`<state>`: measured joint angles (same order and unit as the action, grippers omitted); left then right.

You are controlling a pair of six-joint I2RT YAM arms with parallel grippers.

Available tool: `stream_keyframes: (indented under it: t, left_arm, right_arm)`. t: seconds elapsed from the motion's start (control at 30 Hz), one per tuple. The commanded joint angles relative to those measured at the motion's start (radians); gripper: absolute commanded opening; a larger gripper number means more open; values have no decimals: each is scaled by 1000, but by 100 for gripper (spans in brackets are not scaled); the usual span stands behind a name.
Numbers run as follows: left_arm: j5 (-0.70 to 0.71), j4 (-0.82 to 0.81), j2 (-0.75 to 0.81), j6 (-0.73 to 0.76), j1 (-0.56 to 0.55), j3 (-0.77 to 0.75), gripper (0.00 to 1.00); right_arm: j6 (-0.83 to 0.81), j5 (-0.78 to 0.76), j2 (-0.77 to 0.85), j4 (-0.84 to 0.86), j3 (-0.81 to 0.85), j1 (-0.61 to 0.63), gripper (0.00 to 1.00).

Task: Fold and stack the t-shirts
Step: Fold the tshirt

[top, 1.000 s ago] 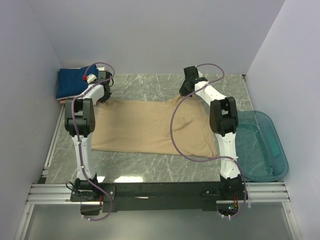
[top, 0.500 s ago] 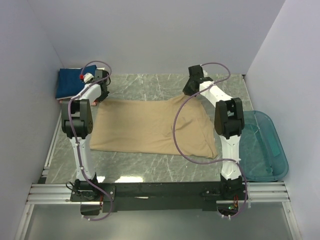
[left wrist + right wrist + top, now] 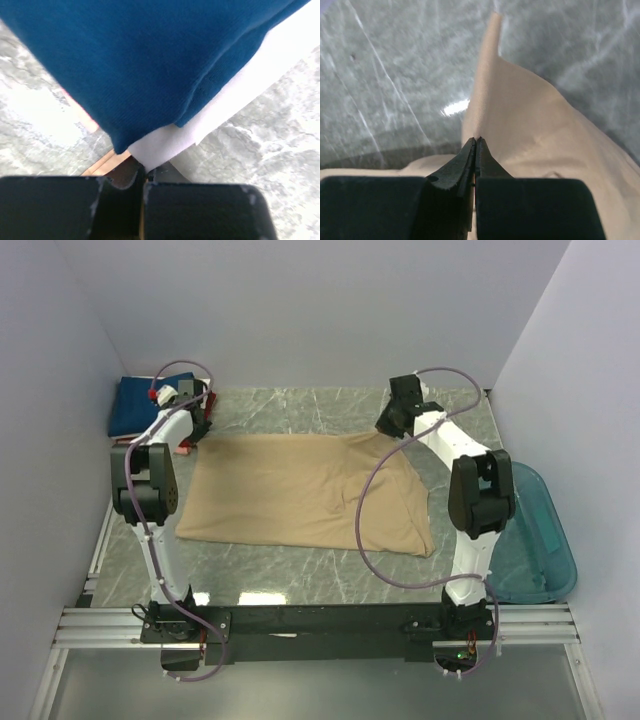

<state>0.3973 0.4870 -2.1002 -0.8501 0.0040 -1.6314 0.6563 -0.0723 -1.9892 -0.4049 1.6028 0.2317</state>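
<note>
The tan t-shirt (image 3: pixel 300 490) lies spread flat across the table. My left gripper (image 3: pixel 193 428) is shut on its far left corner; in the left wrist view a tan sliver shows between the closed fingers (image 3: pixel 165 200). My right gripper (image 3: pixel 388 428) is shut on the far right corner, and a ridge of tan cloth (image 3: pixel 520 115) rises from the closed tips (image 3: pixel 476 140). Folded t-shirts are stacked at the far left (image 3: pixel 135 405): navy (image 3: pixel 150 60) on top, white (image 3: pixel 225 105) under it, and a pink edge (image 3: pixel 80 110) below.
A teal translucent tub (image 3: pixel 525 530) stands at the right edge of the table beside the right arm. Walls close in on the left, back and right. A metal rail (image 3: pixel 320 625) with both arm bases runs along the near edge.
The right gripper has shut on the shirt's far right corner. Both grippers have moved outward, left to the left and right to the right, and the shirt's far edge lies wider and flatter.
</note>
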Motion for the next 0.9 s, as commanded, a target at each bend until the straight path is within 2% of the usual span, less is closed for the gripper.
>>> stream_keyframes:
  t: [0.0, 0.27, 0.57, 0.73, 0.87]
  left_arm:
    - [-12, -27, 106, 22, 19, 21, 1]
    - [-49, -59, 175, 20, 24, 103, 1]
    - [-129, -160, 290, 14, 22, 248, 1]
    - [-188, -269, 342, 23, 25, 330, 1]
    - [-207, -243, 297, 48, 34, 277, 1]
  right_arm:
    - [11, -37, 101, 55, -72, -6, 0]
    - [43, -84, 294, 75, -271, 11, 0]
    - [91, -124, 506, 94, -484, 38, 0]
    - [95, -133, 556, 98, -561, 44, 0]
    - [91, -126, 576, 100, -577, 44, 0]
